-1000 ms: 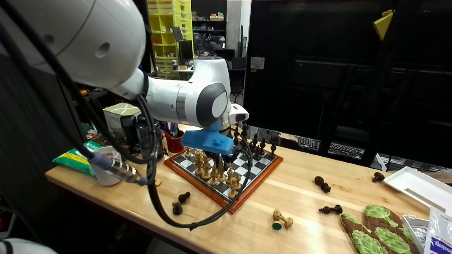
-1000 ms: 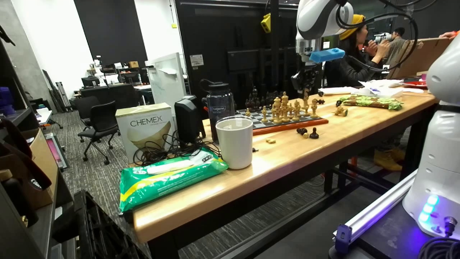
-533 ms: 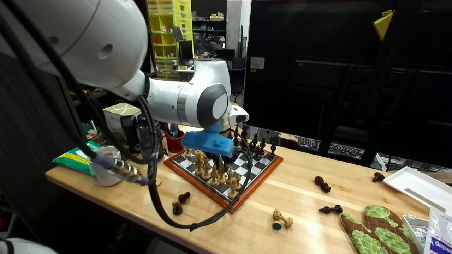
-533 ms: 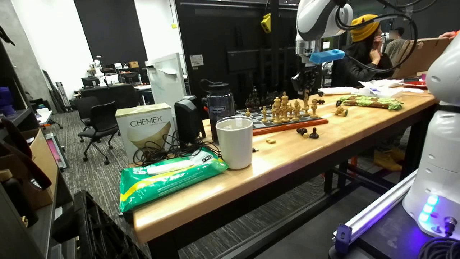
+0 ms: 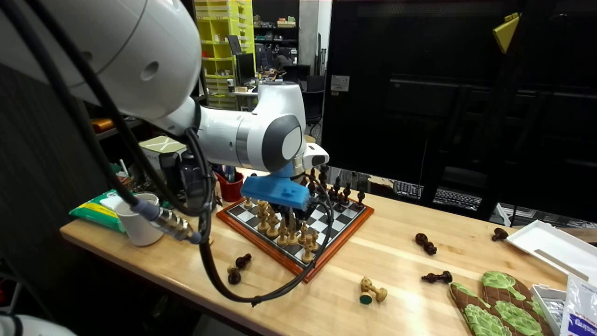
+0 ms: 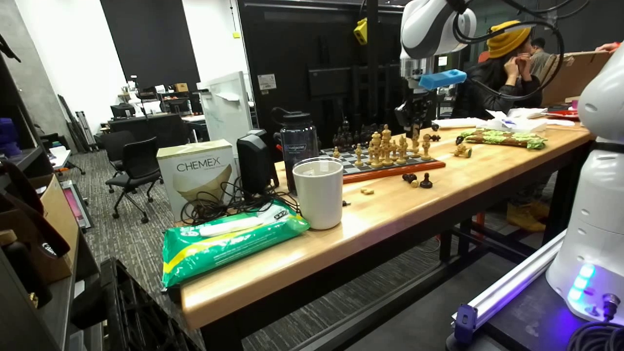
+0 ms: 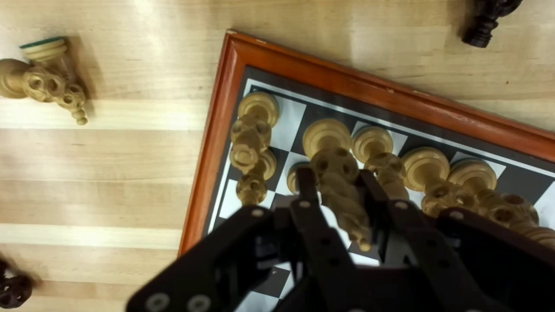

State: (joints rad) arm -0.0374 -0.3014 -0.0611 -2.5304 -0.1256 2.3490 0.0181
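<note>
Two dark fingers (image 7: 307, 184) of the tool (image 7: 337, 175) are observed at lower centre of the wrist view, parted, with a tall light chess piece (image 7: 327, 136) between them. Whether the piece is grasped or only straddled cannot be told, as pad contact is not clearly shown. The base of the piece is seen over the chessboard (image 7: 218, 130), near the border running across the upper right of the frame. In an exterior view the same piece is noted upright, right of centre, directly below the tool.

Three light pieces (image 7: 427, 169) are recorded to its right in the wrist view. Two toppled light pieces (image 7: 45, 80) are found lying together on the desk (image 5: 387, 247), at upper left.

In an exterior view, standing dark pieces (image 5: 360, 199) are noted along the board's upper right edge. Toppled dark pieces (image 5: 437, 277) are found at right of the frame, near a leaf-patterned mitt (image 5: 501, 303) at lower right.

At left of an exterior view, a green pack (image 6: 234, 248) is recorded, with a white mug (image 6: 319, 200) just beside its right end and a Chemex box (image 6: 195, 168) above it in the frame.
</note>
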